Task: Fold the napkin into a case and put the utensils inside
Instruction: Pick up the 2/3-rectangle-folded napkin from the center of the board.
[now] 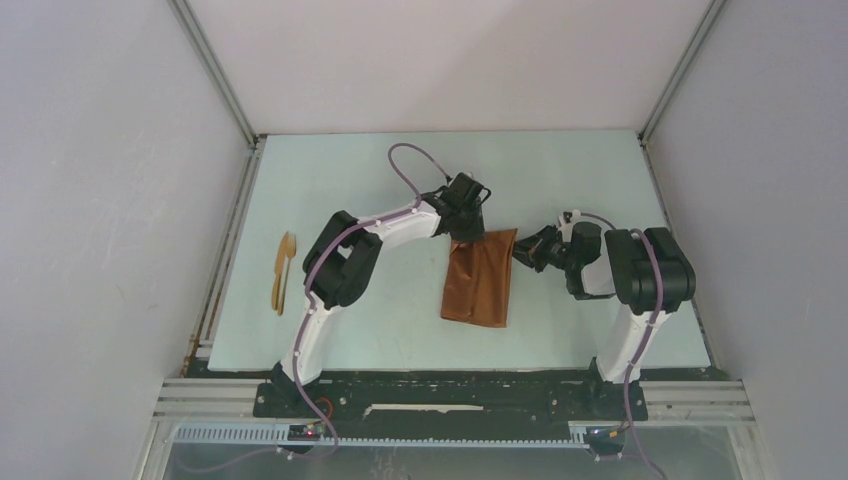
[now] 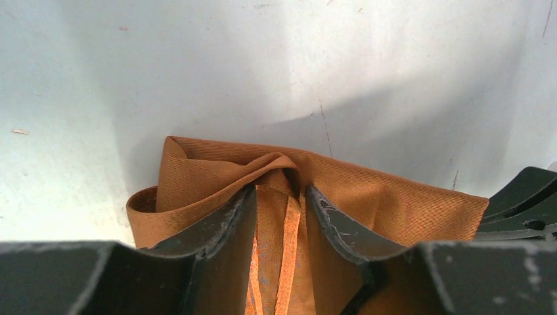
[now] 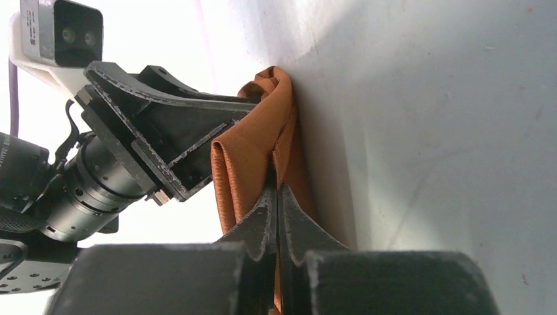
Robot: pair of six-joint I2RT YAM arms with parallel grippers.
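Here, both tools meet at the far end of the folded napkin.
From above, the napkin lies as a narrow oblong in the middle of the tabletop, the left tool at its far left corner and the right tool at its far right corner; the wooden utensils lie well apart, near the left edge. At the left wrist, the fingers stand partly spread on either side of a raised fold of cloth; whether they clamp it I cannot tell. At the right wrist, the fingers are pressed together, pinching the napkin's edge, with the left tool touching the cloth just beyond.
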